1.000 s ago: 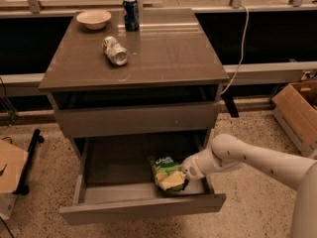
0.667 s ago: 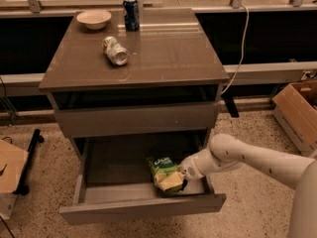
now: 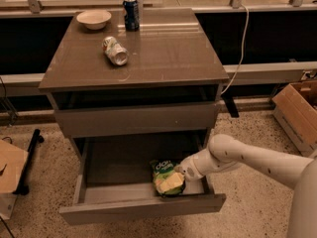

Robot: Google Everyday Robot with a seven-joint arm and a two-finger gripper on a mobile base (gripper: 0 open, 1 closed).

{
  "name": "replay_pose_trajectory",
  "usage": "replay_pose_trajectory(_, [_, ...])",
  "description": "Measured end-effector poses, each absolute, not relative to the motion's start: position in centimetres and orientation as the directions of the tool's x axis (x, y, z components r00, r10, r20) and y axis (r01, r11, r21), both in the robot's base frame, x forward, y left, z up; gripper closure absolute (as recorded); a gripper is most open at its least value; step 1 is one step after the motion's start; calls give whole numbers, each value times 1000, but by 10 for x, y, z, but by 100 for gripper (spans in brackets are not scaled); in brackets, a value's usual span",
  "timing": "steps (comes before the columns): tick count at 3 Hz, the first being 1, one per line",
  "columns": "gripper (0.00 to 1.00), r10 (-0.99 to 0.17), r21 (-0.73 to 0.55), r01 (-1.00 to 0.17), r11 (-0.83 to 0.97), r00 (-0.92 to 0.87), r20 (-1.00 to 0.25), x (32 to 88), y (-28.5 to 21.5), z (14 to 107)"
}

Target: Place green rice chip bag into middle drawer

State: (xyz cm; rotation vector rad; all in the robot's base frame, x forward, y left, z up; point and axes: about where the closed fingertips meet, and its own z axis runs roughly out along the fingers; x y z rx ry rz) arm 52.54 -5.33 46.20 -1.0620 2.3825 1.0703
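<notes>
The green rice chip bag (image 3: 167, 177) lies inside the open middle drawer (image 3: 141, 209), near its front right corner. My gripper (image 3: 182, 172) reaches into the drawer from the right on a white arm and sits against the bag's right edge. The drawer is pulled out below the shut upper drawer front (image 3: 136, 119).
On the cabinet top (image 3: 163, 53) lie a crushed silver can (image 3: 115, 50), a blue can (image 3: 131, 13) and a pale bowl (image 3: 94, 19). A cardboard box (image 3: 299, 113) stands on the floor at the right, another (image 3: 10, 175) at the left. A white cable (image 3: 242, 38) hangs behind.
</notes>
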Motion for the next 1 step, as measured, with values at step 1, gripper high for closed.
replay_pose_trajectory(1, [0,-500,506,-740,443,-672,-546,525,-53,462])
